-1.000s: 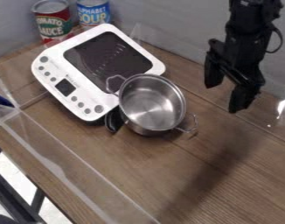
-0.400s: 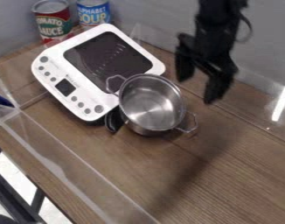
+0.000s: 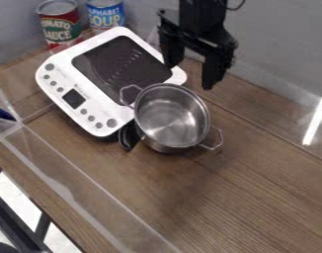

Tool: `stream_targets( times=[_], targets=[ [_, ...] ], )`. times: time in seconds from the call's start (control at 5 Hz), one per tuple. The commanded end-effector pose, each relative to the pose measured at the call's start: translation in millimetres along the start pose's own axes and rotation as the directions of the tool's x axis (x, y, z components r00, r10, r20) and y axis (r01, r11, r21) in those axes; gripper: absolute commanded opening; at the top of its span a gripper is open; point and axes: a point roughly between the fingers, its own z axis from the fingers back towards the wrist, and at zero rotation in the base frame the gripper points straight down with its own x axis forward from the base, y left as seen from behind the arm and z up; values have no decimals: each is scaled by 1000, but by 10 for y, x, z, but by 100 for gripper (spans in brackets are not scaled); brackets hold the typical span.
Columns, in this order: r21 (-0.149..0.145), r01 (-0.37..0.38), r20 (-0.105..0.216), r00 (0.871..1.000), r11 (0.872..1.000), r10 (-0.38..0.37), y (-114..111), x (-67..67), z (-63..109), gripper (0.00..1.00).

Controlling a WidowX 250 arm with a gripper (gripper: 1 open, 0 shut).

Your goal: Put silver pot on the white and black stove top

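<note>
Tabletop (image 3: 243,198): one wooden surface, running from far left to near right; its near-left edge cuts diagonally across the view, and a pale wall closes the far side.
Open room: a wide bare stretch of wood lies right of and nearer than the pot.
Stove: one white and black stove top (image 3: 105,61), lying flat at far left, turned at an angle, black glass square on top, button panel toward the near-left edge.
Gripper: one black gripper (image 3: 193,71), pointing down above the stove's right edge, just beyond the pot; its two fingers stand wide apart and hold nothing.
Pot: one silver pot (image 3: 172,118), upright and lidless, standing on the wood against the stove's near-right corner, not on the glass; one loop handle shows at its right, another by the stove.
Cans: two labelled cans (image 3: 79,22), standing side by side at the far-left corner behind the stove, close to the wall.
Blue thing (image 3: 0,115): one, at the left edge, too little showing to identify.
</note>
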Motion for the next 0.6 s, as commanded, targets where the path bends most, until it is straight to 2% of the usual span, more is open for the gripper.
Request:
stream_targets(
  times=[0.0,0.4],
  targets=[
    [6,-80,49,996,997,80,39,-82,177,100],
    [7,-107,16,994,994,106,21,-142,69,100]
  ],
)
